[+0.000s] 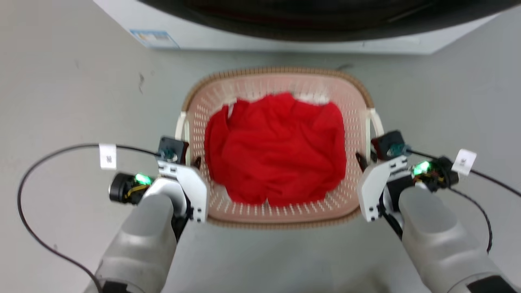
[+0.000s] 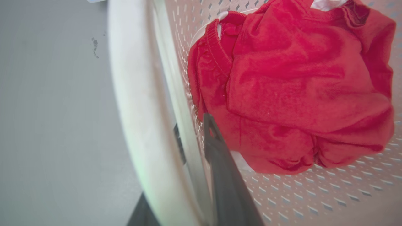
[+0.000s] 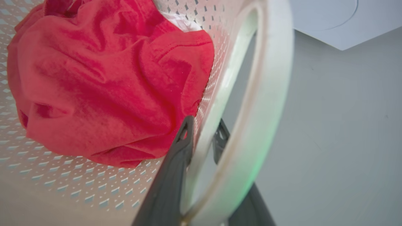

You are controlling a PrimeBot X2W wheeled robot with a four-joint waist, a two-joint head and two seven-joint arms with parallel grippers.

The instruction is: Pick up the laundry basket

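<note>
The laundry basket (image 1: 260,87) is being pinched, left hand (image 1: 193,162) closed on its left wall, right hand (image 1: 363,159) on its right

The washing machine (image 1: 203,38) runs off the top edge; its label (image 1: 154,39) is unreadably blurred.
</note>
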